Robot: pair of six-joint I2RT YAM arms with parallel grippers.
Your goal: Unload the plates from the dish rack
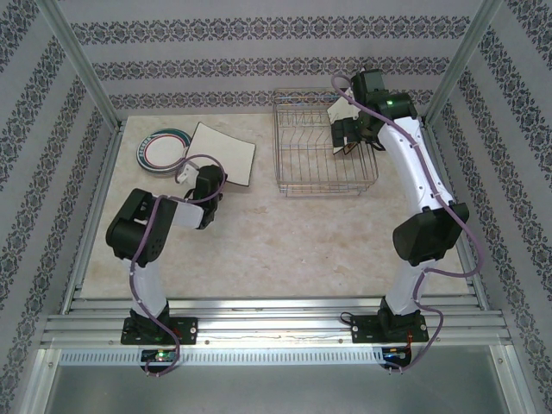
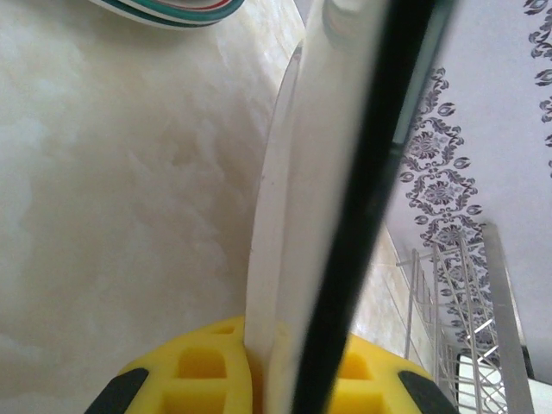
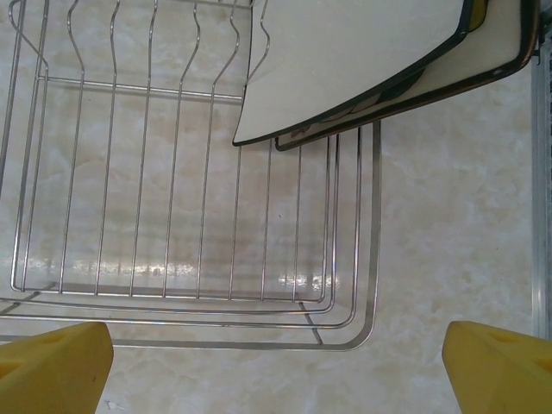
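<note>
Your dish rack (image 1: 323, 183) stands on the far right part of the table (image 1: 285, 250), with two cream square plates (image 1: 343, 110) upright at its right end, partly behind the right arm. From the right wrist you see them leaning together over the wire grid (image 3: 377, 241). The front plate (image 3: 345, 60) overlaps the rear plate (image 3: 492, 73), and both have dark rims. Your right tool (image 1: 349, 134) hangs over that end of the rack, spread wide and gripping nothing. Its yellow fingers (image 3: 52, 366) sit at the two lower corners of the wrist view, and the tool's centre (image 3: 276, 371) is above the rack's rounded outer rim. Left of the rack and well apart from it, a third square plate (image 1: 222, 151) lies over the far left of the table. Your left tool (image 1: 216, 178) is clamped on its near edge. In the left wrist view this plate (image 2: 293, 216) runs edge-on up between the yellow fingers (image 2: 194, 375), its pale face to the left and its dark rim to the right. Its near edge is held up off the table. A stack of round plates (image 1: 159, 151) with teal and red rim bands sits just beside its left side, and their rims (image 2: 172, 10) show at the top of the left wrist view.
</note>
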